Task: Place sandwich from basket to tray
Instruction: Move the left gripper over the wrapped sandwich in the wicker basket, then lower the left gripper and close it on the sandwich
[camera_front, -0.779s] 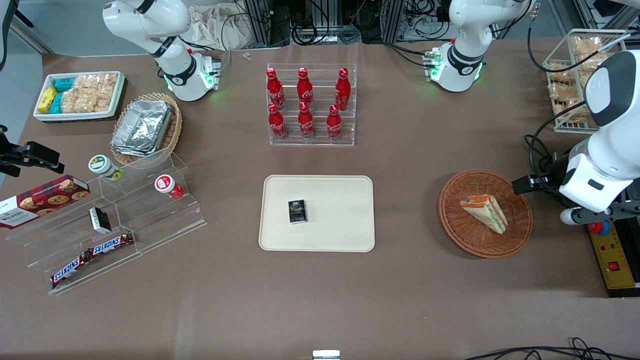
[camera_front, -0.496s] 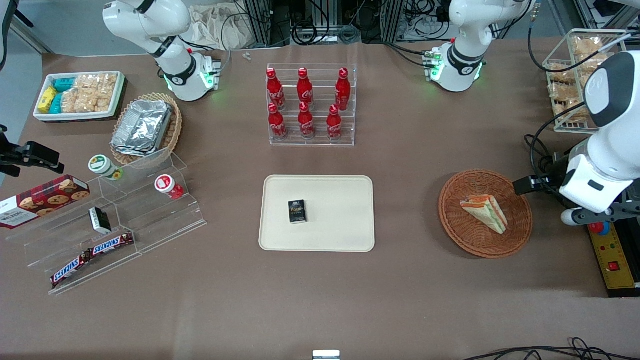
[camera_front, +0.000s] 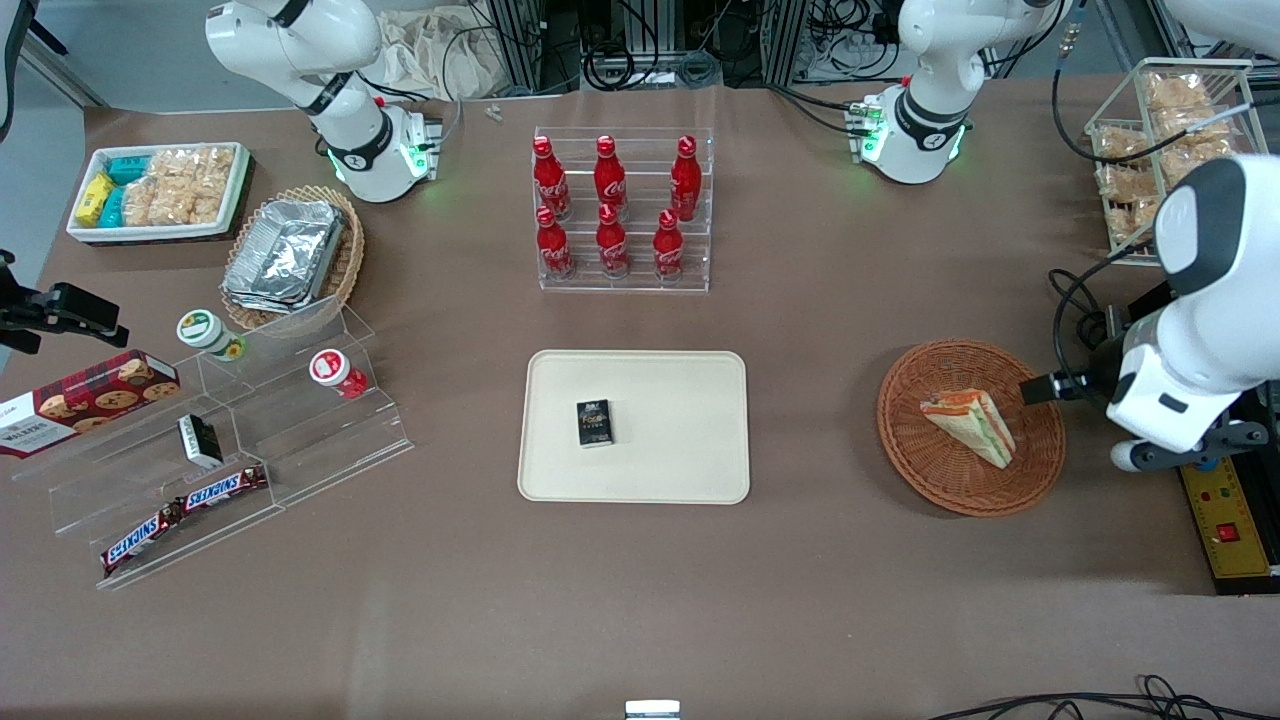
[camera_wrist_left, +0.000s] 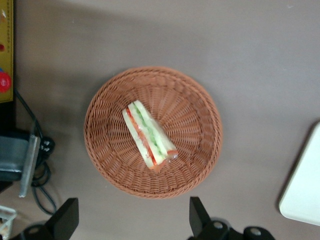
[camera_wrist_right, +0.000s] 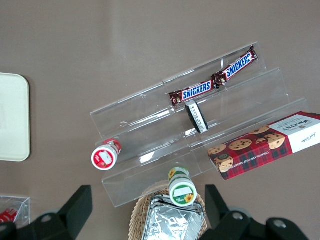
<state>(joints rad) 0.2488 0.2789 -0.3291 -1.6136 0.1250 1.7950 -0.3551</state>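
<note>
The sandwich (camera_front: 968, 426), a wrapped wedge with orange and green layers, lies in the round reddish-brown basket (camera_front: 940, 485) toward the working arm's end of the table. From the left wrist the sandwich (camera_wrist_left: 149, 140) sits mid-basket (camera_wrist_left: 107, 165). My gripper (camera_wrist_left: 132, 221) is open and holds nothing. It hangs high over bare table just outside the basket's rim, its black fingers (camera_wrist_left: 198, 216) spread wide. The beige tray (camera_front: 680, 400) lies mid-table, and its corner (camera_wrist_left: 302, 192) shows from the wrist.
A small black box (camera_front: 594, 422) lies on the tray. A rack of red bottles (camera_front: 620, 215) stands farther from the front camera than the tray. A wire rack of bagged snacks (camera_front: 1150, 150) and a yellow control box (camera_front: 1230, 525) sit beside my arm.
My arm has shifted a little toward the basket and the parked arm's end of the table. The sandwich, basket and tray have not moved.
</note>
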